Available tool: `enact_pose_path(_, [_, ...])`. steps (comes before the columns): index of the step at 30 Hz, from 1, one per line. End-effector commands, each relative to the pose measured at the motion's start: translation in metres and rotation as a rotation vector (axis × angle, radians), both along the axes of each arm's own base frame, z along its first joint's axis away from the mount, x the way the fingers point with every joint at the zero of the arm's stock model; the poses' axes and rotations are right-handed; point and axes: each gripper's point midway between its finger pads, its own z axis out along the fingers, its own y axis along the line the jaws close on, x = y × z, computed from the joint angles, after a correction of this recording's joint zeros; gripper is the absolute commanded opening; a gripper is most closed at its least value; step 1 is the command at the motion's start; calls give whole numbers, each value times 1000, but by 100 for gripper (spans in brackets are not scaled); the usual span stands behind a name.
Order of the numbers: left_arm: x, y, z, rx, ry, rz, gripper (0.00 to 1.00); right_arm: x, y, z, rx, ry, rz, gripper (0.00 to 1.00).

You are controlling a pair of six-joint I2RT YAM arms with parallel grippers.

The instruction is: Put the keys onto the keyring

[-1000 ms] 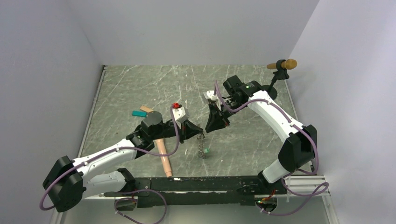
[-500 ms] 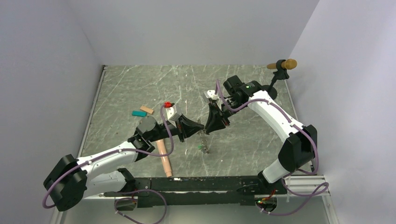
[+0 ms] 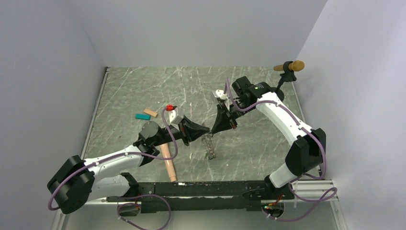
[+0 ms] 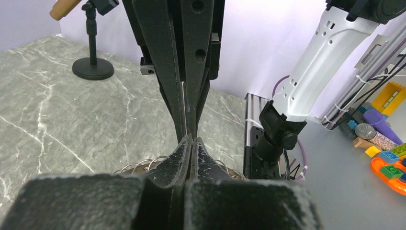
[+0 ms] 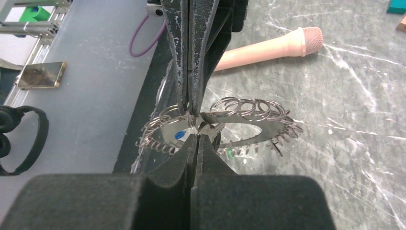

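The keyring, a shiny silver metal loop strung with several small split rings, hangs below the two gripper tips at mid-table. My left gripper is shut on one of its rings; in the right wrist view its fingers come down from the top onto the keyring. My right gripper is shut tip to tip against them, pinching a silver key. A blue key head and a green one hang from the loop. The left wrist view shows shut left gripper tips and ring wires behind.
A peach microphone lies under the left arm. A teal block and a tan block sit at the left. A black stand holding a brown microphone is at the back right corner.
The left gripper has carried the keyring up to meet the right gripper. The right jaws, slightly apart before, have closed.
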Motion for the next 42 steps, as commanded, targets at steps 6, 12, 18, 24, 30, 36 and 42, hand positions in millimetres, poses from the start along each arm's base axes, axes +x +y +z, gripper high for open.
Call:
enact_pose_path(6, [-6,13,45,-198,-114,9,0,-8,6,19,92,6,37,0])
enact_pose_path(12, [-5,11,52,-277,-120,-2,0,-11,11,19,121,58,45,0])
enact_pose_path(18, [-4,5,54,-304,-128,-23,0,-10,14,16,123,89,40,0])
enact_pose_path(24, [-6,4,52,-310,-134,-47,0,-9,15,16,130,101,35,0])
enact_pose_path(30, [-8,2,51,-354,-113,-78,0,-9,17,19,145,118,33,0])
enact_pose_path(36, [-11,-2,50,-350,-114,-111,0,-7,18,21,152,129,23,0])
enact_pose_path(42, [-12,-6,44,-331,-101,-138,0,-1,19,22,145,147,-16,0])
